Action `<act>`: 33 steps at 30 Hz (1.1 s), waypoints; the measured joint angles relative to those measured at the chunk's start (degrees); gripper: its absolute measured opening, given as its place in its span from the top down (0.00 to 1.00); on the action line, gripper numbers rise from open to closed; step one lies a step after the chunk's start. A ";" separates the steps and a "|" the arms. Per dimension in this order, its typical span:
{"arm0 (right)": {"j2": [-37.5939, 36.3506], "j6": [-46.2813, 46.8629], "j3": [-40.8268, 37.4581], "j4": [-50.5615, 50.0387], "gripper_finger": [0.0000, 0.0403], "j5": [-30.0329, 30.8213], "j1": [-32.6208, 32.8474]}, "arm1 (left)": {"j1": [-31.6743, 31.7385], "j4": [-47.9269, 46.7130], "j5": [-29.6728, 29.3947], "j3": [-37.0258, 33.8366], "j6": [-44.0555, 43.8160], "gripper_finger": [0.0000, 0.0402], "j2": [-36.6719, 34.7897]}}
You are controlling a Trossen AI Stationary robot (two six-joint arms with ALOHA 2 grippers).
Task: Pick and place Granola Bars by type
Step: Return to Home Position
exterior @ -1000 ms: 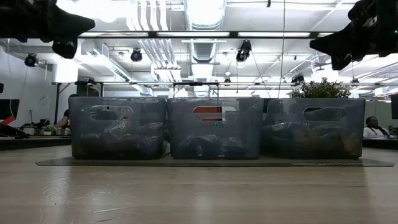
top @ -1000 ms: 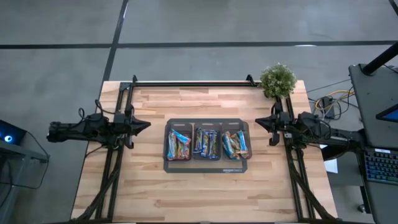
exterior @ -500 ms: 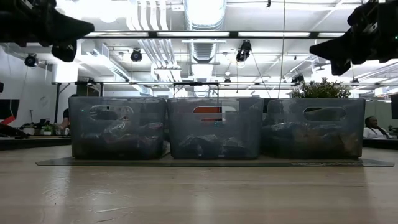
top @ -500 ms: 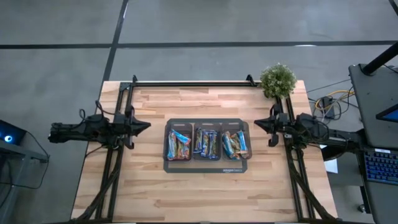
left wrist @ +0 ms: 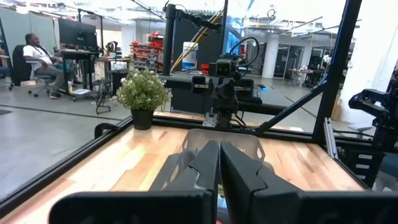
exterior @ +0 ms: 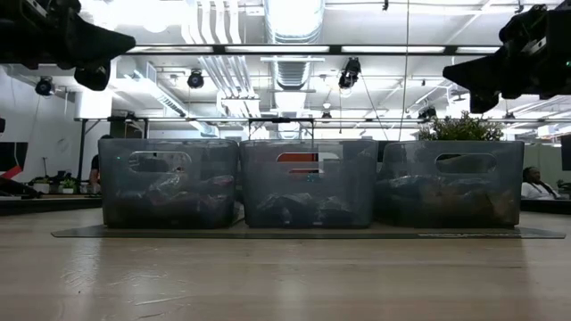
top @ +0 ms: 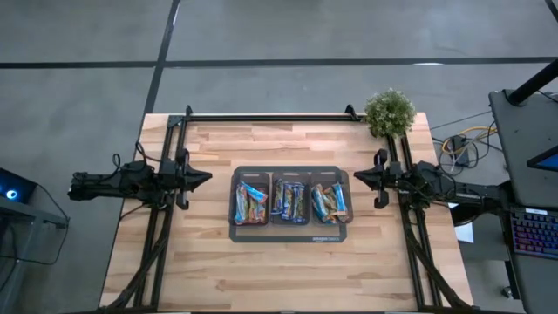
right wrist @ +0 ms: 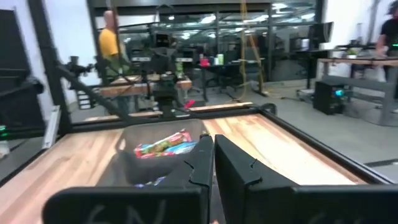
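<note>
The left gripper (top: 206, 177) hung at middle left of the high view, fingers pressed together, pointing inward. The right gripper (top: 357, 177) mirrored it at middle right, likewise closed.

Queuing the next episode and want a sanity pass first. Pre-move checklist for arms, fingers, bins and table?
1. Three dark translucent plastic bins in a row on the flat black tray: ok.
2. Left gripper off to the left of the bins, above the table: ok.
3. Right gripper off to the right of the bins: ok.
4. Both grippers' fingers shut, nothing held: ok.
5. No shiny wrapped granola bars loose on the light wooden table; all those seen lie in the bins: ok.
6. One type per bin: cannot tell, wrapper colours look mixed from above.
</note>
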 joint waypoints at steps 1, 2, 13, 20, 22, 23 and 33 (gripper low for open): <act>-0.02 0.05 0.00 -0.09 0.98 -0.56 -0.02 | -0.02 -0.03 0.00 0.00 0.36 1.00 -0.02; -0.01 -0.01 0.00 -0.19 0.98 -1.05 -0.02 | -0.02 -0.16 0.00 0.00 0.66 1.00 0.01; 0.37 -1.44 0.02 -2.32 0.98 -1.63 -0.02 | -0.01 3.15 0.07 -4.14 0.48 1.00 -0.76; 0.42 -1.18 0.02 -4.14 0.98 -1.63 -0.02 | 0.00 4.71 0.71 -6.46 -0.68 1.00 -0.83; 0.42 -1.18 0.02 -4.14 0.98 -1.64 -0.02 | -0.02 5.65 1.07 -7.42 -1.13 1.00 -0.85; 0.43 -1.18 0.02 -4.16 0.98 -1.63 -0.02 | -0.02 5.75 1.09 -7.78 -1.53 1.00 -0.85; 0.46 -1.62 0.02 -4.22 0.98 -1.62 -0.02 | -0.01 7.13 1.42 -9.39 -1.26 1.00 -0.87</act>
